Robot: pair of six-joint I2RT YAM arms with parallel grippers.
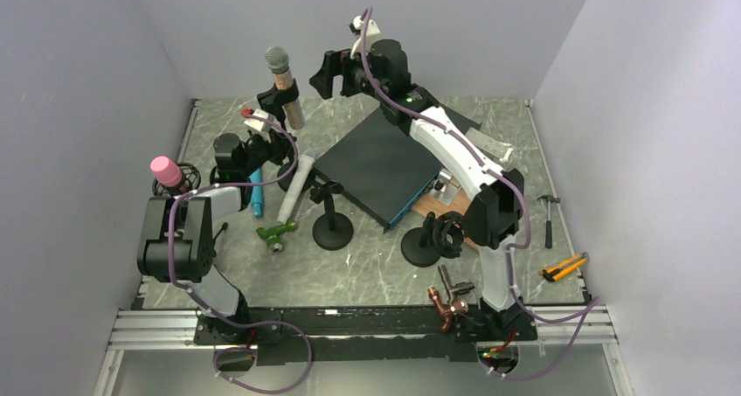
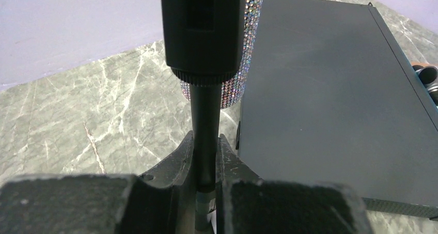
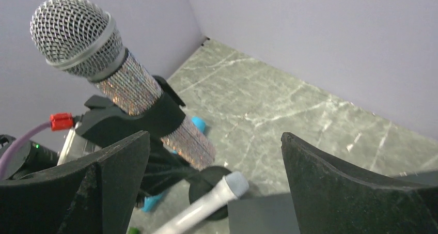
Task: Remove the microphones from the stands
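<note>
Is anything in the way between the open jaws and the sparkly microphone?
No, nothing visible. The right gripper hangs beside the microphone, jaws open, with only empty air between. The left gripper clamps the stand pole below.

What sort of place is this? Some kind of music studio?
Probably a robot test booth, not a studio. Plain walls box in a marble-look table; a left arm and right arm are bolted to a metal rail; the props are mixed: a sparkly microphone in its stand, a hammer, a copper pipe fitting.
</note>
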